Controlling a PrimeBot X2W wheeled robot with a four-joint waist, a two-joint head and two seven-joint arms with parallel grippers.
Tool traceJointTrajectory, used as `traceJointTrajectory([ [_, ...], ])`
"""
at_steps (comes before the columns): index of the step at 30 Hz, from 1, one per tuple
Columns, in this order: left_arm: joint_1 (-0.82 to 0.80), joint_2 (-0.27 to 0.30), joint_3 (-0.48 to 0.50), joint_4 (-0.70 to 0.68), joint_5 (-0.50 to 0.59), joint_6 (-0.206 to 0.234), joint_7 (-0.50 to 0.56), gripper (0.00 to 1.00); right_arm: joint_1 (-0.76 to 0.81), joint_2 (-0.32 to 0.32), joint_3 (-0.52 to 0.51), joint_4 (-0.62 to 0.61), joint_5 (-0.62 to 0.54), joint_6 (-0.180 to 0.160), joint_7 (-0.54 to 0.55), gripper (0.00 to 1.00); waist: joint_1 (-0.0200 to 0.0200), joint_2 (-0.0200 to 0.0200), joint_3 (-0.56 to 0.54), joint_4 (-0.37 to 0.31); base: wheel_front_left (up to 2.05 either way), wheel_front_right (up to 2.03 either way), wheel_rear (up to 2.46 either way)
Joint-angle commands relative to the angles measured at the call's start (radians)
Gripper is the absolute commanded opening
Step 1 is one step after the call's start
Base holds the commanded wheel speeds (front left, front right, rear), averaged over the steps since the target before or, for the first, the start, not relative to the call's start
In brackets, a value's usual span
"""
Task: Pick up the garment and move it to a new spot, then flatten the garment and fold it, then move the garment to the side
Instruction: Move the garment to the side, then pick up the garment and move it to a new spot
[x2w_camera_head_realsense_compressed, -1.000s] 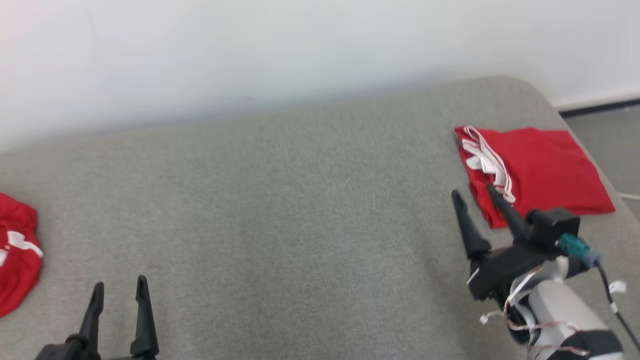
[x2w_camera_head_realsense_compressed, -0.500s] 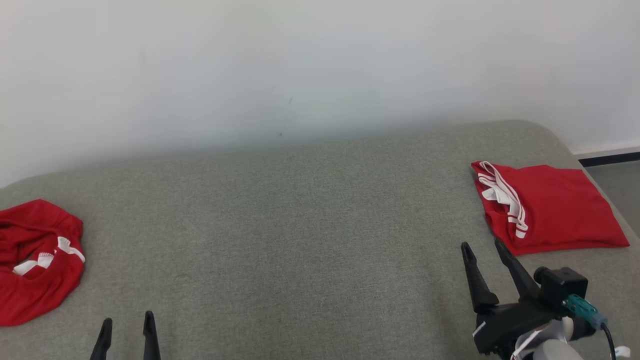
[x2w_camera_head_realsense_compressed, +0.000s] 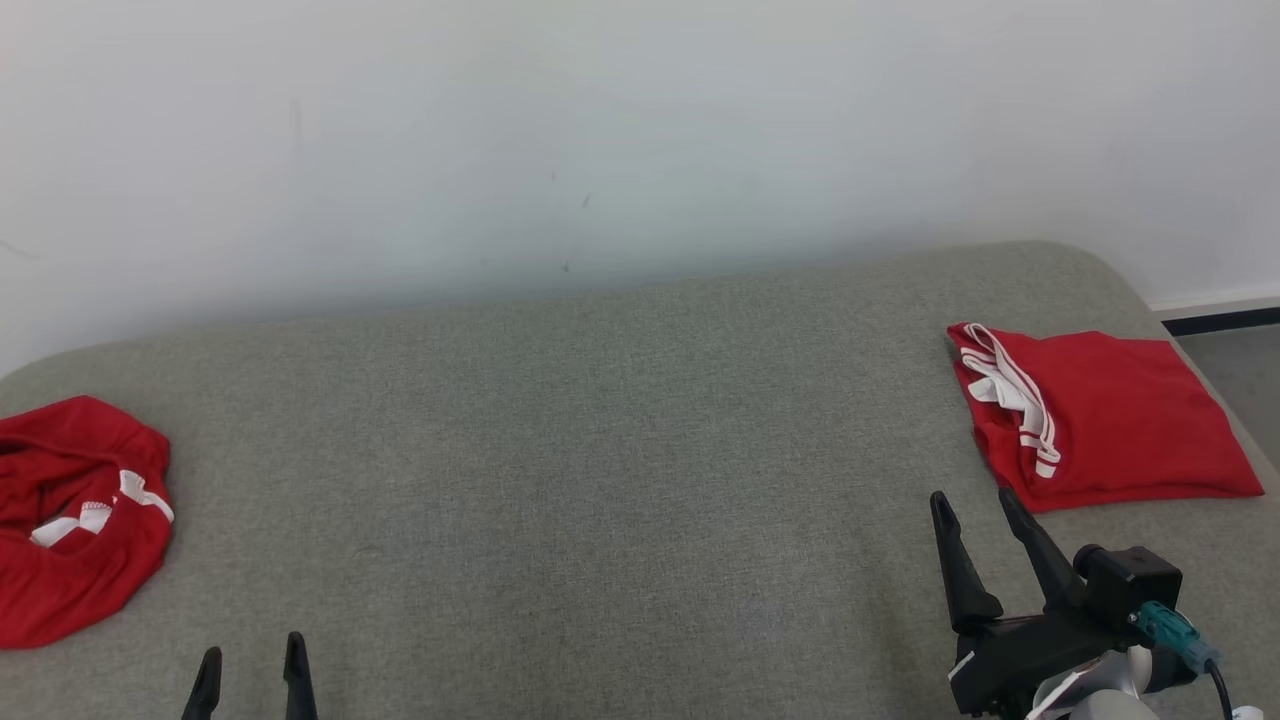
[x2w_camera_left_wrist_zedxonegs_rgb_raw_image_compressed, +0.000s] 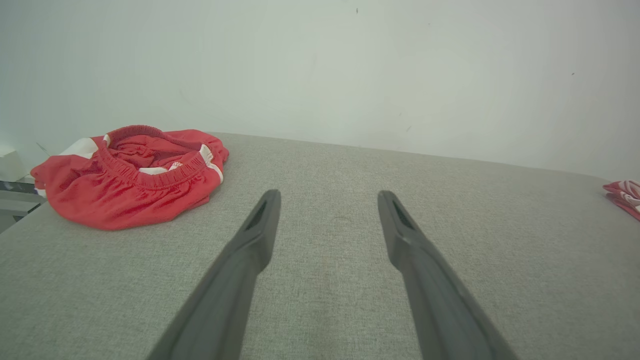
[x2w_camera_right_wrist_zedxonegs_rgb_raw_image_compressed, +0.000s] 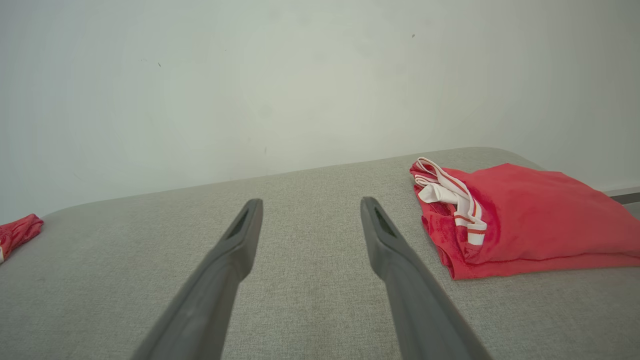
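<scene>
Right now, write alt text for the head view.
A grey cushioned surface holds a folded red garment at right and a crumpled red garment at left. The left hand and right hand, both open and empty, rise from the bottom edge.

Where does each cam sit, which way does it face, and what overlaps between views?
Head view: on the head, facing forward and down over the grey cushioned surface to the wall; crumpled red garment left, folded red garment right; left gripper and right gripper along the bottom, both open.
Left wrist view: on the left wrist, facing along its own fingers; crumpled red garment upper left.
Right wrist view: on the right wrist, facing along its own fingers; folded red garment right.
Shared: all three show both garments.
</scene>
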Motion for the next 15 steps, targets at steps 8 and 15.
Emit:
traceJointTrajectory([
  [8, -0.011, -0.001, 0.005, 0.003, 0.017, -0.008, 0.000, 1.00, 0.012, 0.011, -0.005, 0.000, -0.006, -0.002, -0.004, 1.00, 0.0000, 0.0000, -0.004, 0.010, 0.00, 0.00, 0.00],
  [15, -0.019, -0.001, 0.016, 0.001, 0.014, -0.006, 0.000, 1.00, 0.011, 0.009, 0.014, 0.002, -0.002, -0.002, -0.004, 1.00, 0.0000, 0.0000, -0.011, 0.050, 0.00, 0.00, 0.00],
])
